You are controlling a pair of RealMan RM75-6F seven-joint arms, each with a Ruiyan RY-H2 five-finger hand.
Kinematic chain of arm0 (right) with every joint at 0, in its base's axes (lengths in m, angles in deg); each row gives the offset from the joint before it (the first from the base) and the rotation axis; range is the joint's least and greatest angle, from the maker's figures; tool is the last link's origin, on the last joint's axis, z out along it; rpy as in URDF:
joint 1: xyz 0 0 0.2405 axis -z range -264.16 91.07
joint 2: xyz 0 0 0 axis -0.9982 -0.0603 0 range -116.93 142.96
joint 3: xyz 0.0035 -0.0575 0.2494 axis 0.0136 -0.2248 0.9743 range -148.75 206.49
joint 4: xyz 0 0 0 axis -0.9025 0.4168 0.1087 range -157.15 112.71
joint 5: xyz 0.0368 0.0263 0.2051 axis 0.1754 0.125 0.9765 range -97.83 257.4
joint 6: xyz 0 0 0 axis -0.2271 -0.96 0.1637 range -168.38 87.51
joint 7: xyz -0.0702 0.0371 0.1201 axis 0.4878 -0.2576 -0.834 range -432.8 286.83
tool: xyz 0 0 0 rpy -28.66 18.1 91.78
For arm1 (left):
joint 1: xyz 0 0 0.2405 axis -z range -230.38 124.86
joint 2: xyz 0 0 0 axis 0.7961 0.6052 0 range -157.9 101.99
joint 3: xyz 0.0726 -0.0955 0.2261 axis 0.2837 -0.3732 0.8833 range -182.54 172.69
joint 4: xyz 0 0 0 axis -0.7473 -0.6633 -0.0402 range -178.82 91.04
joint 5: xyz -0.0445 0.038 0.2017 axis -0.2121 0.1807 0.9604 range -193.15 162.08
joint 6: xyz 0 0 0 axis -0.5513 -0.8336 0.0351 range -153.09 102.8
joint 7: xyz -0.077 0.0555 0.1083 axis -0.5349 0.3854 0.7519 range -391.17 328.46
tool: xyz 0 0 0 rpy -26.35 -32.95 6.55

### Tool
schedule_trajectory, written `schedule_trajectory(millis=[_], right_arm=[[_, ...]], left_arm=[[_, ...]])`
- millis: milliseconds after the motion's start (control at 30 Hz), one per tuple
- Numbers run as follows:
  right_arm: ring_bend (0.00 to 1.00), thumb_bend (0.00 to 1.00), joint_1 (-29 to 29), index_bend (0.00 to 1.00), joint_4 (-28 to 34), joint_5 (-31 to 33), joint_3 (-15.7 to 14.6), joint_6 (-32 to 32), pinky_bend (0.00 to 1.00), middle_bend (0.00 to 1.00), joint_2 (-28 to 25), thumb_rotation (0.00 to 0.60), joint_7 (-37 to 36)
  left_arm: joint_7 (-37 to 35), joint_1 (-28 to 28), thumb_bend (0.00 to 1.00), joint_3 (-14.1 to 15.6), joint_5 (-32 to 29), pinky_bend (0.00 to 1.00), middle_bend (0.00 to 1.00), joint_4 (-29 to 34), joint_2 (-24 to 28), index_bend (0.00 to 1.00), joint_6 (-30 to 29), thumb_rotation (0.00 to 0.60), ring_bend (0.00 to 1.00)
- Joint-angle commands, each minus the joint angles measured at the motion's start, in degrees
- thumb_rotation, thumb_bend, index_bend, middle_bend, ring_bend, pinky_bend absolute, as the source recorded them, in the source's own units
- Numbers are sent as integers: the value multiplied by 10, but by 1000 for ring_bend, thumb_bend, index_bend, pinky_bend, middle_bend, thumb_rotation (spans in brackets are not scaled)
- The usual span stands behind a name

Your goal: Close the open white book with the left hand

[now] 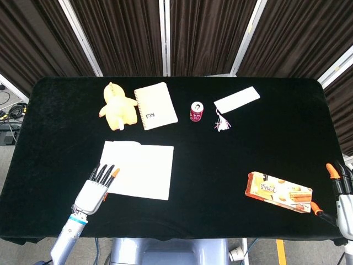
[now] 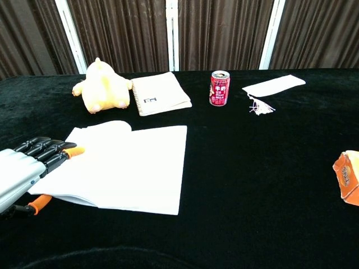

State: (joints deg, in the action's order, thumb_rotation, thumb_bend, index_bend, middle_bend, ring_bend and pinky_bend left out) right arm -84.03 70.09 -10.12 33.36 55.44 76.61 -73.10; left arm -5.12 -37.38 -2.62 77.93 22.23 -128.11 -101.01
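Observation:
The open white book [image 1: 139, 170] [image 2: 123, 168] lies flat at the front left of the black table, with one page curling up at its far left corner. My left hand [image 1: 98, 187] [image 2: 25, 171] is at the book's left edge. Its straight fingers [image 2: 56, 152] lie on the left page and its thumb tip [image 2: 37, 204] sits by the near left corner, holding nothing. My right hand [image 1: 343, 200] hangs at the table's front right corner, fingers straight, with nothing in it; the chest view does not show it.
A yellow plush toy [image 1: 117, 105], a spiral notebook [image 1: 155, 105], a red can [image 1: 196, 111] and a white pouch with a tassel [image 1: 236, 100] line the far side. An orange snack packet [image 1: 278, 191] lies front right.

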Motion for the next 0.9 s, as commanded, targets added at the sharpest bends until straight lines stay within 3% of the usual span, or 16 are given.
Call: schedule_trajectory(millis=[33,467,900], right_arm=[[0,35,0,0,0,0,1,1,0,0,0,600,-2],[0,36,1,0,1,2,2,2,0,0,-2,600,-5],[0,36,2,0,1,3,3,3,0,0,-3,600,-7]], left_arm=[[5,4,521,-2,10,0,0,-8,-4,0,-11,600,0],[18,30,518,-7,83,0,0,-24,-11,0,-85,600,0],[38,36,486,3,135,0,0,46,12,0,-129,600,0]])
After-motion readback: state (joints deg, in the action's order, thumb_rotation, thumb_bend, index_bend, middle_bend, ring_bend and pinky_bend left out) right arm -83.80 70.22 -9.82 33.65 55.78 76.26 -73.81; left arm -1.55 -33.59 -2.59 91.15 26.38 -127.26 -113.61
